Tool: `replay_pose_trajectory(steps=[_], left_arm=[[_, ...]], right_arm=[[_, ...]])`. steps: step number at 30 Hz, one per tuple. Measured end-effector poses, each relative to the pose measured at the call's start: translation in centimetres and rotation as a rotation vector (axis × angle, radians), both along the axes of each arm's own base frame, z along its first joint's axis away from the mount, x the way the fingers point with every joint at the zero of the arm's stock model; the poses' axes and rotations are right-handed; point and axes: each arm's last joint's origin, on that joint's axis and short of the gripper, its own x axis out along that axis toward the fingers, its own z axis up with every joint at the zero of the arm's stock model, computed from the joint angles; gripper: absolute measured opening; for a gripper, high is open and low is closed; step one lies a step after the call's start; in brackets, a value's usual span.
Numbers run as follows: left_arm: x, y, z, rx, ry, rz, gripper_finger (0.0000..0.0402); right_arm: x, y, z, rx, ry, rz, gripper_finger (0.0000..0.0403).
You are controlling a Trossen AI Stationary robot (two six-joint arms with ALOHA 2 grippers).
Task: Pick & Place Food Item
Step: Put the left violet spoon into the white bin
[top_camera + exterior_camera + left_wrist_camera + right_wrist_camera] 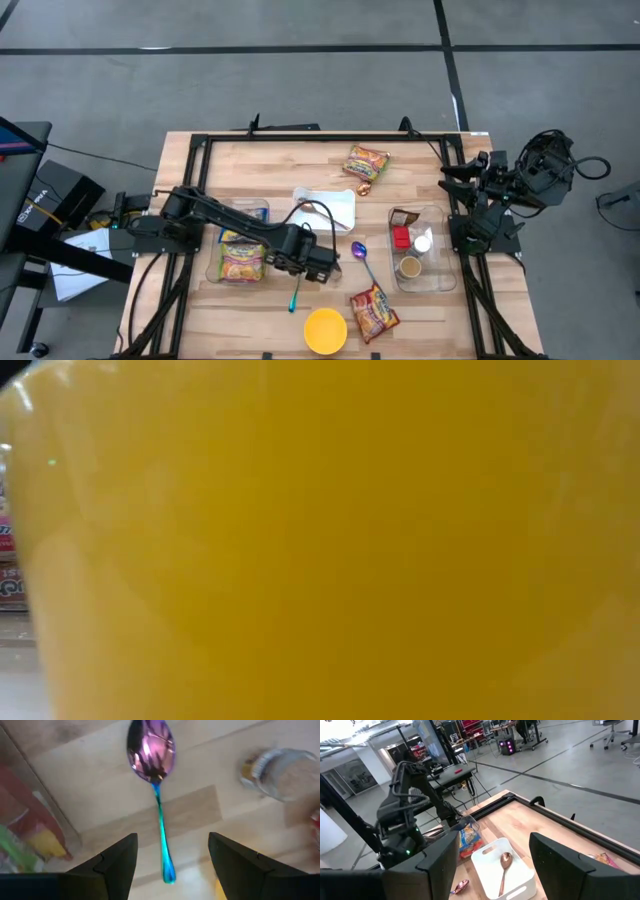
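left pincer (pixel 172 857) hangs released, holding nothing, over the blue handle of the purple spoon (pixel 152 775) lying on the desk (pixel 330 160) toward its front edge. right pincer (pixel 495 865), also released and empty, waits high above the desk's right side.

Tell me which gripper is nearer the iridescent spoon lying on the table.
Left. The left gripper hovers right over the spoon, its open fingers straddling the blue handle. The right gripper is parked high over the table's right side, far from it.
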Motion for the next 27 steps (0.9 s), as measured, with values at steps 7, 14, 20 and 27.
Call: replay_pose_trajectory(steps=[7, 14, 20, 27], left_arm=[[-0.1, 0.0, -2.7, -0.013, -0.045, -0.002, 0.0189], [-0.6, -0.1, -4.7, -0.02, -0.059, -0.008, 0.0153], [-0.9, 0.0, -5.3, -0.017, -0.048, -0.009, 0.015], [-0.9, 0.0, -6.0, -0.043, -0.074, -0.013, 0.015]], right_arm=[[0.0, 0.0, 0.0, -0.02, 0.007, 0.003, 0.0235], [0.0, 0.0, 0.0, -0.02, 0.007, 0.003, 0.0235], [0.0, 0.0, 0.0, -0.02, 0.007, 0.003, 0.0235], [0.0, 0.0, 0.0, -0.02, 0.007, 0.003, 0.0235]])
